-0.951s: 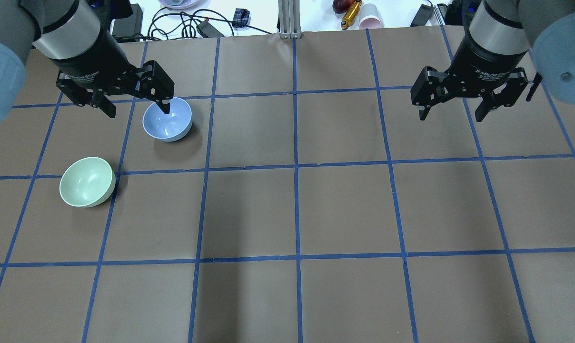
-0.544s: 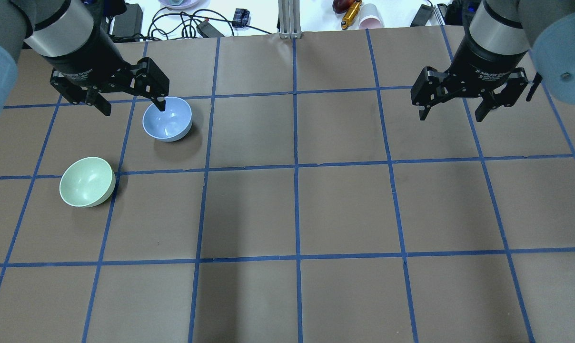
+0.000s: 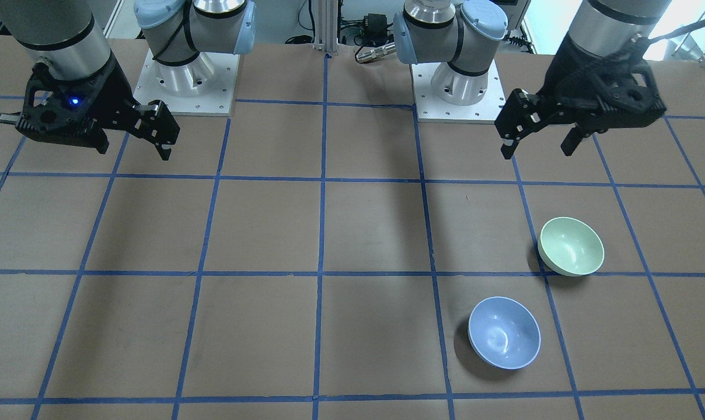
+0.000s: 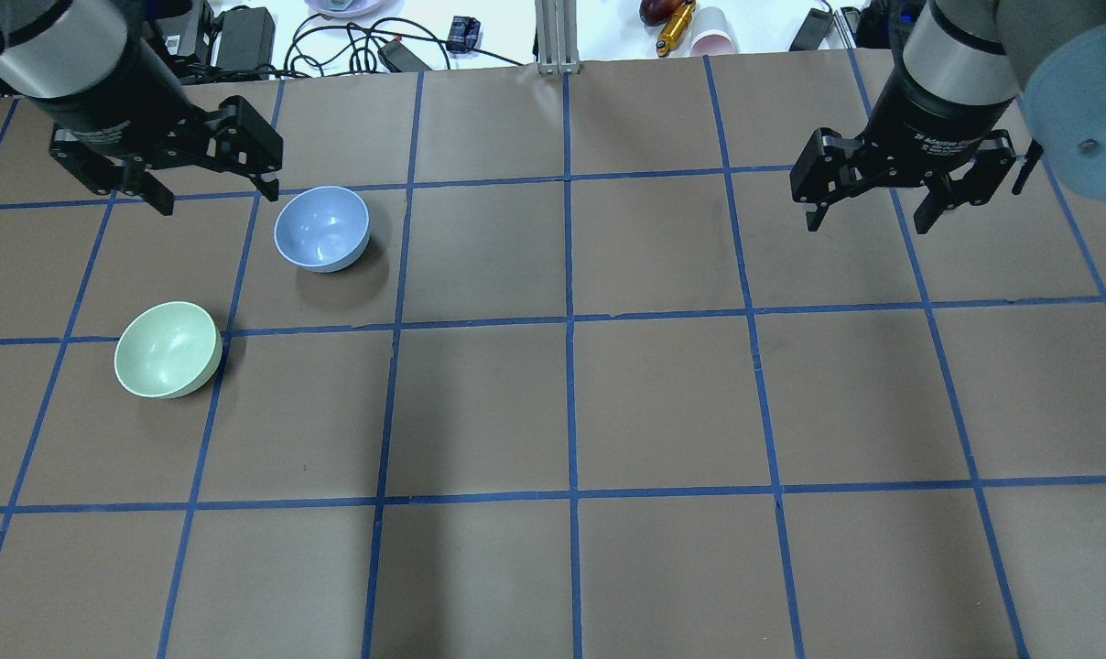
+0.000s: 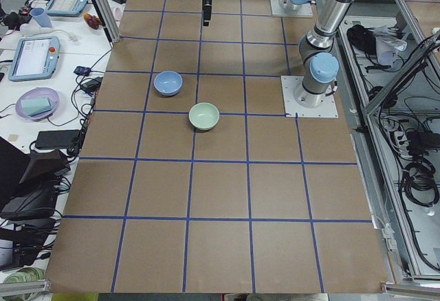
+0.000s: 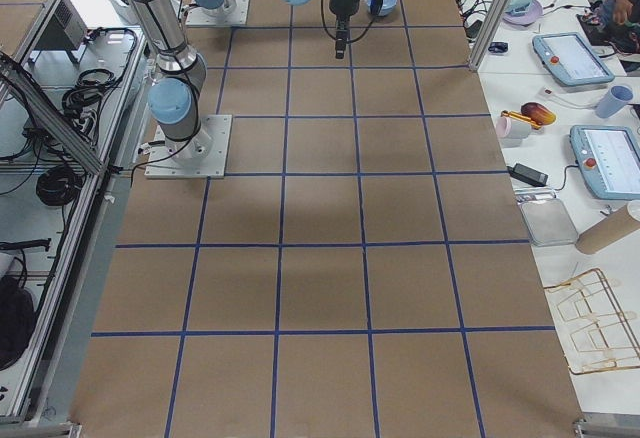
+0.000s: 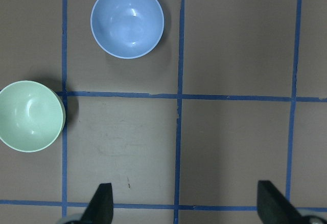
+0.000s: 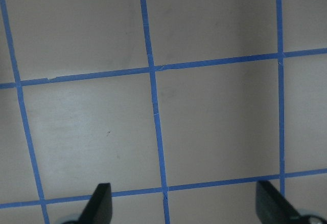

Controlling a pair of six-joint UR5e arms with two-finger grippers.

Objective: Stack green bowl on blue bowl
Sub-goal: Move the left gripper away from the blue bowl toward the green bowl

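Observation:
The green bowl (image 4: 168,350) stands upright on the brown table at the left; it also shows in the front view (image 3: 571,245), the left wrist view (image 7: 30,115) and the left side view (image 5: 204,115). The blue bowl (image 4: 321,229) stands upright a little farther back and to the right, apart from it (image 3: 504,332) (image 7: 127,21) (image 5: 168,82). My left gripper (image 4: 214,194) (image 3: 538,147) is open and empty, raised behind and left of the blue bowl. My right gripper (image 4: 869,218) is open and empty over the far right of the table.
Blue tape lines (image 4: 569,320) divide the table into squares. Cables, a power brick and small items (image 4: 370,46) lie beyond the far edge. Both arm bases (image 3: 454,87) stand at the robot's side of the table.
My left gripper has moved left and back, away from the blue bowl's rim. Both bowls and the right arm have stayed where they were.

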